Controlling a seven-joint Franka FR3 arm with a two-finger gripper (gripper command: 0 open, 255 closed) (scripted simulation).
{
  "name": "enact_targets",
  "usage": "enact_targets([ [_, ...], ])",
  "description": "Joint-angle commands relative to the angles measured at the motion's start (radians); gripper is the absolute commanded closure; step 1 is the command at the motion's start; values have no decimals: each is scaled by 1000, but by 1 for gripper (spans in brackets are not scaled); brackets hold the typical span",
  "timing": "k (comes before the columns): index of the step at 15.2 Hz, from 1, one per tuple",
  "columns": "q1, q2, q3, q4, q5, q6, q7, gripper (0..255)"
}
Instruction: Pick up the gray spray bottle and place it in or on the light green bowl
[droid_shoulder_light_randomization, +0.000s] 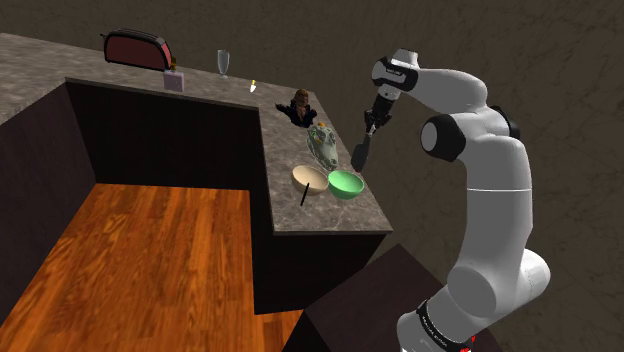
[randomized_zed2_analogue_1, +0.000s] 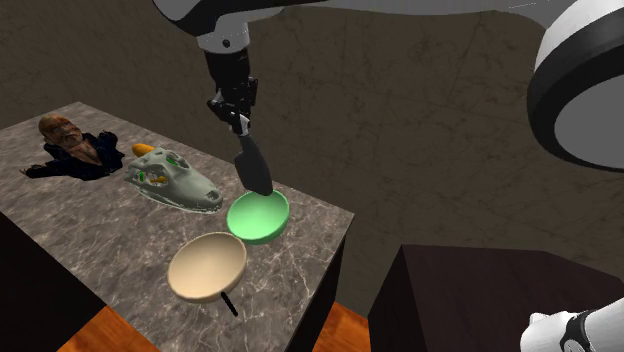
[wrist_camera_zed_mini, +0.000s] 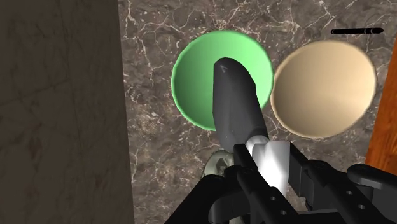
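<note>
Over the marble-patterned gray stone counter (randomized_zed2_analogue_1: 90, 230), the black two-finger pincer (randomized_zed2_analogue_1: 238, 120) points downward with its fingers (wrist_camera_zed_mini: 245, 164) closed tight on the white upper part of a dark gray spray bottle (randomized_zed2_analogue_1: 253, 165). The bottle hangs body-down from that grip, and its lower end sits over the inside of the light green bowl (randomized_zed2_analogue_1: 262, 222); I cannot tell whether it touches the bowl.

Just beside the green bowl, nearer and toward the second exterior view's left, stands a round tan bowl (randomized_zed2_analogue_1: 207, 265). A thin black stick (randomized_zed2_analogue_1: 230, 303) lies at its near edge. Behind both bowls, farther along the counter, rests a pale animal skull with green patches (randomized_zed2_analogue_1: 175, 182) (a small yellow thing peeks out behind it). Farther left still lies a brown-headed figure in dark clothes (randomized_zed2_analogue_1: 70, 145).

On the far stretch of counter, at the shoulder view's left, stand a dark red toaster (droid_shoulder_light_randomization: 138, 48) and a clear stemmed glass (droid_shoulder_light_randomization: 222, 62), well apart from the bowls. Below the counter spreads a reddish wood-plank floor (droid_shoulder_light_randomization: 150, 260).
</note>
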Motion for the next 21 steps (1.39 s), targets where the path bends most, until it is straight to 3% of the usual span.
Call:
enact_targets([
  [1, 6, -4, 0, -33, 0, 29, -2, 255],
  [16, 21, 28, 11, -184, 17, 208, -19, 255],
  [21, 21, 29, 11, -185, 17, 209, -19, 255],
])
